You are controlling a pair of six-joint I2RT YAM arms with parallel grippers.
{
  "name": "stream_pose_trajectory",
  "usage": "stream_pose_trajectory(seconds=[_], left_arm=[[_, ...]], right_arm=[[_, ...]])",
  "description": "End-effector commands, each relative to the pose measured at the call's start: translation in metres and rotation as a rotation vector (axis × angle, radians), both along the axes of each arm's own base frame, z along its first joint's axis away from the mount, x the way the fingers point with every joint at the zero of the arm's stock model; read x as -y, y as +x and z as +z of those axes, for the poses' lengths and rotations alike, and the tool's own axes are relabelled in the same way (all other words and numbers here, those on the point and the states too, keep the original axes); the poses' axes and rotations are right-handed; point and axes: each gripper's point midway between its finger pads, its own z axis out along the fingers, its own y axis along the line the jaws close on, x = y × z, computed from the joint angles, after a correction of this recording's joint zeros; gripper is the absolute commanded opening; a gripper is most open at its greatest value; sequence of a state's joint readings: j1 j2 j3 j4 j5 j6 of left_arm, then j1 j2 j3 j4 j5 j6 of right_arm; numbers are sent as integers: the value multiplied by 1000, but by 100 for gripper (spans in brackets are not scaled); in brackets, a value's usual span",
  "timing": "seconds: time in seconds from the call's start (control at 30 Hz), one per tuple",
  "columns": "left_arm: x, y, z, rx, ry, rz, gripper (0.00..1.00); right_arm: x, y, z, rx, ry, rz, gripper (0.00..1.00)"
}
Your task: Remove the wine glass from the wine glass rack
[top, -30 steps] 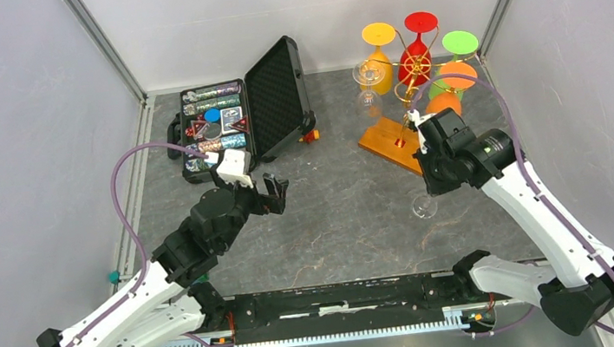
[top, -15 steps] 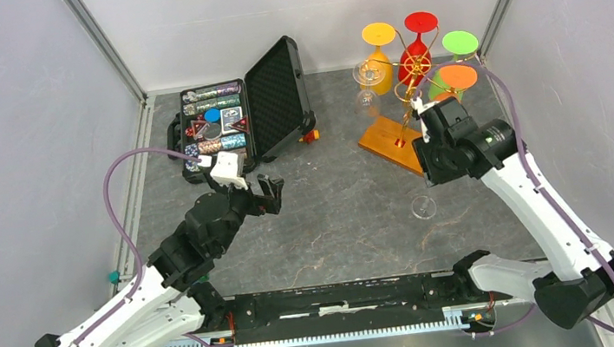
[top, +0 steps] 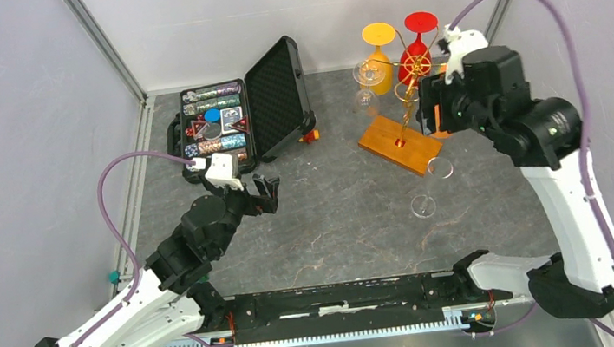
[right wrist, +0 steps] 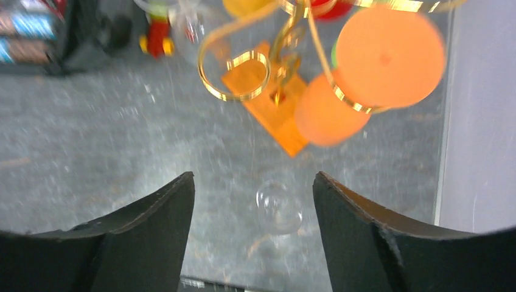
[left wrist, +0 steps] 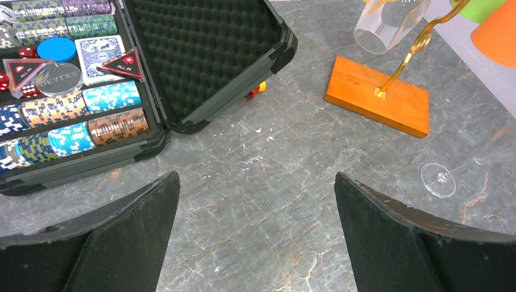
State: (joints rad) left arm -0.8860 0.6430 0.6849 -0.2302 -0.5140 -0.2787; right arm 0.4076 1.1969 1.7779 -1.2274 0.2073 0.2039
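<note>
Clear wine glass (top: 431, 185) beside gold wire rack (top: 399, 143)

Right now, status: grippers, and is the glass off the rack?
Left gripper open, empty. Right gripper open, empty, up by the wine glass rack. Clear wine glass standing on table, off rack.

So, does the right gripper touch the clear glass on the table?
Apart. Right wrist view: the right gripper, jaws open, hangs high above the clear glass.
</note>
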Motion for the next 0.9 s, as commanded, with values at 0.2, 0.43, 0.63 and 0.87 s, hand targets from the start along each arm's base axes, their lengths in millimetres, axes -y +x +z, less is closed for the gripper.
stream_pose_trajectory(seconds=[0.2,0.43,0.63,0.87], left_arm=[[0,0,24,51,-36,-7,100],[10,-2,25,41,-54,-50,100],[15,-2,23,25,-56,-61,100],[16,-2,20,16,-58,-65,100]], right_arm=[[14,36,120,485,131,-138,95],[31,81,139,526,41,-151,98],[72,125,103,436,155,-153,98],[115,107,66,441,441,-199,98]])
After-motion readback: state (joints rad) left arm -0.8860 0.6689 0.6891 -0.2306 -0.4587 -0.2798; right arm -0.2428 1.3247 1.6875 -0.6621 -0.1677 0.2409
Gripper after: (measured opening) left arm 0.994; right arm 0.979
